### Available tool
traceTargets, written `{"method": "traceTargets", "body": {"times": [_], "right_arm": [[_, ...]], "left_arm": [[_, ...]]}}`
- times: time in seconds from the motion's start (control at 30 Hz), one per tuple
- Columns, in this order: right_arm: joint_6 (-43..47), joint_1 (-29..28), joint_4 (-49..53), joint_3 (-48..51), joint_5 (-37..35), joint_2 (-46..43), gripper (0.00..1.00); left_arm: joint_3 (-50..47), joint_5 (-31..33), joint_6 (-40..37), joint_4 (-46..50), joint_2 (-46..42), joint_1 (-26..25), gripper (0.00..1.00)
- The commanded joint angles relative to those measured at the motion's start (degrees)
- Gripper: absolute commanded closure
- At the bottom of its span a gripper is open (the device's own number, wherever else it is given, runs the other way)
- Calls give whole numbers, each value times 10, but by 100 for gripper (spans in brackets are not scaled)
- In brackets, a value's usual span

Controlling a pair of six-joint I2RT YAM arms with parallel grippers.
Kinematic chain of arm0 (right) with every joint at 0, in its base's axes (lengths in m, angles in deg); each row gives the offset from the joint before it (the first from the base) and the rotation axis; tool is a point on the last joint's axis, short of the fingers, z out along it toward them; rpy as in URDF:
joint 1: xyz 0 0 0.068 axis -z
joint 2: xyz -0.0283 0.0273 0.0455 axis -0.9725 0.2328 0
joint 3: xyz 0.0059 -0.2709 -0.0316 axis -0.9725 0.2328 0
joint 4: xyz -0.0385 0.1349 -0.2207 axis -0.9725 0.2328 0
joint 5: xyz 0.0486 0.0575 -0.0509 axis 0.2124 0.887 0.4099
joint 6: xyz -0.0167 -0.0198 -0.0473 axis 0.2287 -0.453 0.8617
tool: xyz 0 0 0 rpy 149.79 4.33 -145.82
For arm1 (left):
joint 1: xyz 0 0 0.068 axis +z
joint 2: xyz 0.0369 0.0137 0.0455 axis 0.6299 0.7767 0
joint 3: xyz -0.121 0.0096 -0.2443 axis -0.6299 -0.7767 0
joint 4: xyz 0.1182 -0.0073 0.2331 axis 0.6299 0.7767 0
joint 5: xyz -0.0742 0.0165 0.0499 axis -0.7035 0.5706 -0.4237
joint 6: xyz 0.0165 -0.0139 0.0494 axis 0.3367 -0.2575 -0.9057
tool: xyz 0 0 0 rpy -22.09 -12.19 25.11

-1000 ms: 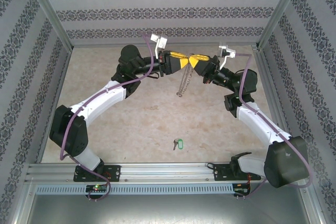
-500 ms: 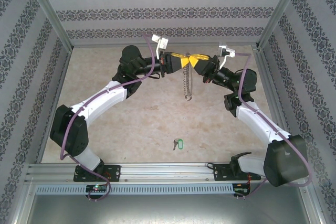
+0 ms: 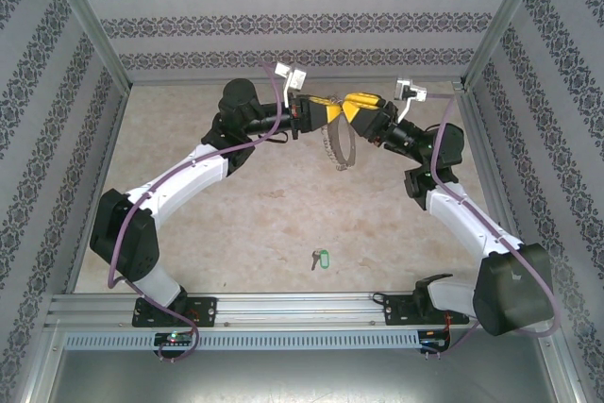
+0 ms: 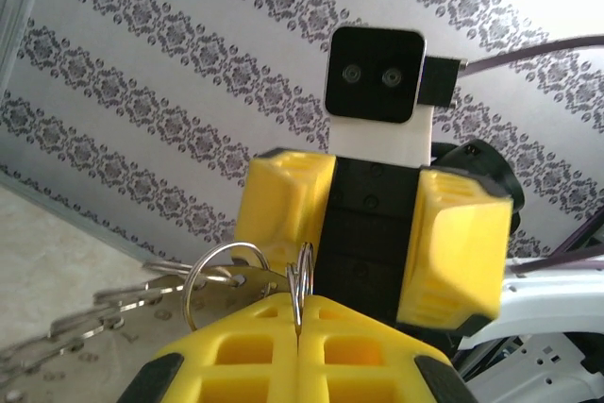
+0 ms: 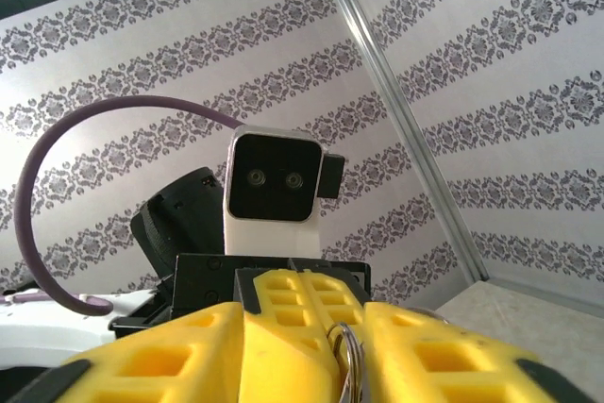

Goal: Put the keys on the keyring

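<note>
Nearest us, the keys [image 3: 319, 258] lie on the table [image 3: 236, 224] just ahead of the arm bases, well apart from both grippers and touched by neither, so the threading step looks not yet begun. Farther back, above the middle of the table, the left gripper [image 4: 298, 313] is clamped on the keyring [image 3: 340, 146]. In its wrist view a wire loop is pinched edge-on between the closed yellow fingertips, and the rest of the ring droops below as a floppy chain of silvery pieces. Facing it tip to tip, the right gripper [image 4: 370, 233] has its jaws apart and grips nothing that we can see. We judge the main risk to be the thin wire slipping or swivelling in that single pinch, since the hanging weight pulls on it; a drop would leave the ring in a heap. The chain could also snag the right fingers if they draw away, and the small key may slide flat on the table when picked.
</note>
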Motion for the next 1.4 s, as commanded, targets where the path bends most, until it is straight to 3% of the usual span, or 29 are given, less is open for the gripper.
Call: {"method": "traceTargets", "body": {"times": [0.0,0.17,0.3,0.43,0.67,0.83,1.23,1.37], "right_arm": [[-9,15,-22,-1,6,-18,56],[-13,36,-12,18,21,-34,52],[-14,49,-2,36,58,-48,52],[-12,51,2,49,112,-59,57],[-14,46,-1,55,167,-66,62],[-11,34,-1,47,166,-58,62],[-3,10,3,35,157,-28,68],[-1,8,3,40,152,-23,74]], "left_arm": [[37,-9,-50,50,-13,-5,100],[75,-31,-113,145,-12,-5,100],[131,-52,-207,286,-8,-5,100],[189,-56,-304,432,-1,-5,100],[263,-66,-405,592,23,-5,100],[285,-73,-429,636,38,-5,100],[283,-77,-433,639,41,-5,100],[284,-79,-435,640,42,-5,100]]}}
